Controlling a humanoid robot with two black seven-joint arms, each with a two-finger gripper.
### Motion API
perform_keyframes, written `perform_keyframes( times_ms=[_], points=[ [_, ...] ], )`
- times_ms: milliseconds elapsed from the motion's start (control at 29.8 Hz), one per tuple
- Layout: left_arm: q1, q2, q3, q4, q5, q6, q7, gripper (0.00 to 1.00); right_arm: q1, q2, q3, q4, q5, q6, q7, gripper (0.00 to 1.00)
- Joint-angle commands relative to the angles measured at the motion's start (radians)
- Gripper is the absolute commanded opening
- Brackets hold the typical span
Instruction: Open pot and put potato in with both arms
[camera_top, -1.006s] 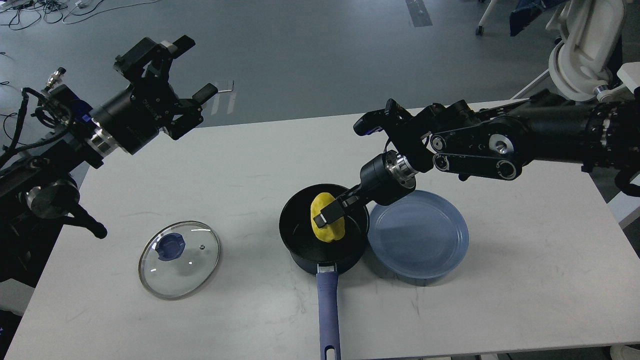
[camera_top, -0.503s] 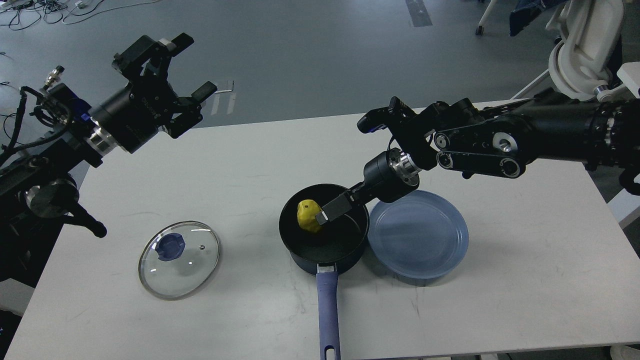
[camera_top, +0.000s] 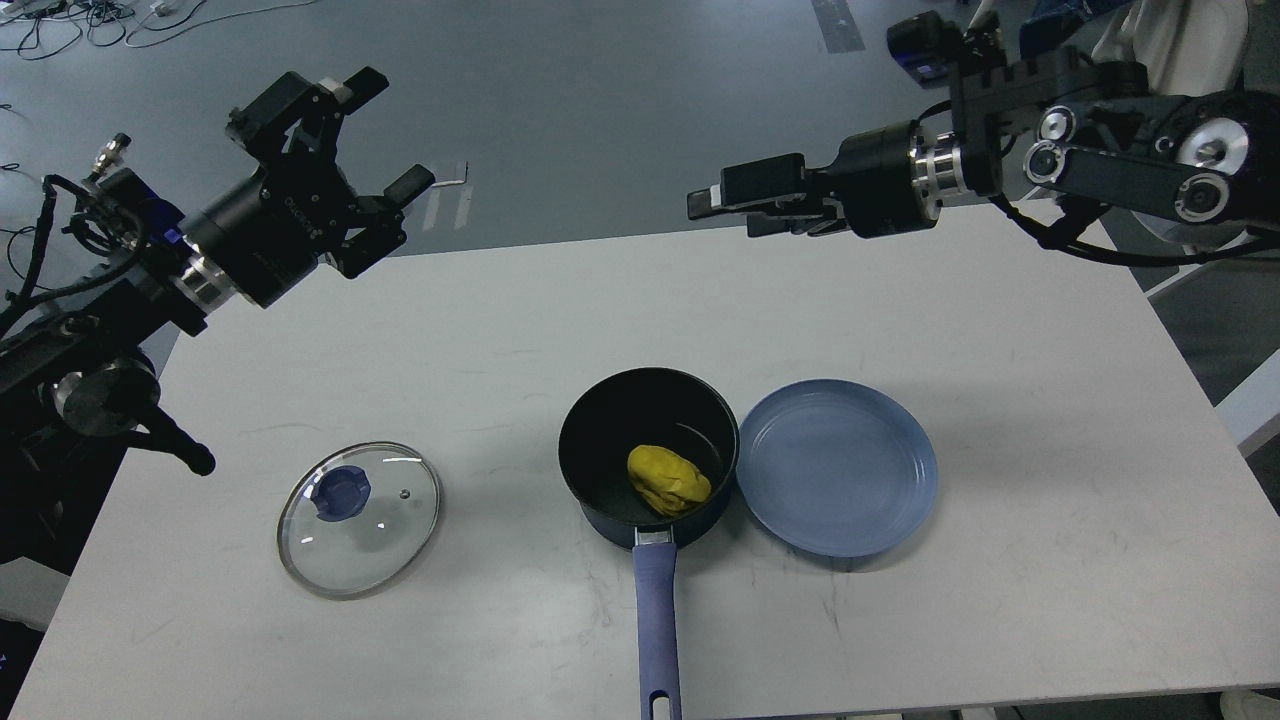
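Your potato (camera_top: 668, 480) lies loose inside the lidless pot (camera_top: 648, 452) on the desk (camera_top: 500, 330), probably light, bumpy and easy to pinch across its middle, while your left tool (camera_top: 375, 135) hangs spread and your right tool's (camera_top: 722, 200) gap I cannot tell.

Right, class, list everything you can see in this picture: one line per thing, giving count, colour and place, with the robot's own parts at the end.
table: one, white, fills the middle of the view
pot: one, dark navy with a blue-purple handle, centre of the table, uncovered
potato: one, yellow, lying inside the pot
lid: one, clear glass with a blue knob, flat on the table left of the pot
plate: one, blue-grey, against the pot's right side
left hand: one, black, fingers spread, raised at upper left
right hand: one, black, raised at upper right, holding nothing
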Motion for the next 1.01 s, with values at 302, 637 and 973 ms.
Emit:
perform_keyframes(
  times_ms=[302, 637, 973],
  points=[
    [0.018, -0.016, -0.005, 0.013, -0.009, 0.033, 0.0, 0.98, -0.418, -0.094, 0.455, -0.094, 0.365, 0.0, 0.0, 1.0],
    [0.123, -0.08, -0.03, 0.021, -0.078, 0.024, 0.0, 0.98, -0.685, -0.064, 0.65, -0.121, 0.573, 0.0, 0.0, 1.0],
    [0.21, -0.134, -0.076, 0.056, -0.08, 0.022, 0.0, 0.98, -0.829, -0.039, 0.719, -0.12, 0.573, 0.0, 0.0, 1.0]
  ],
)
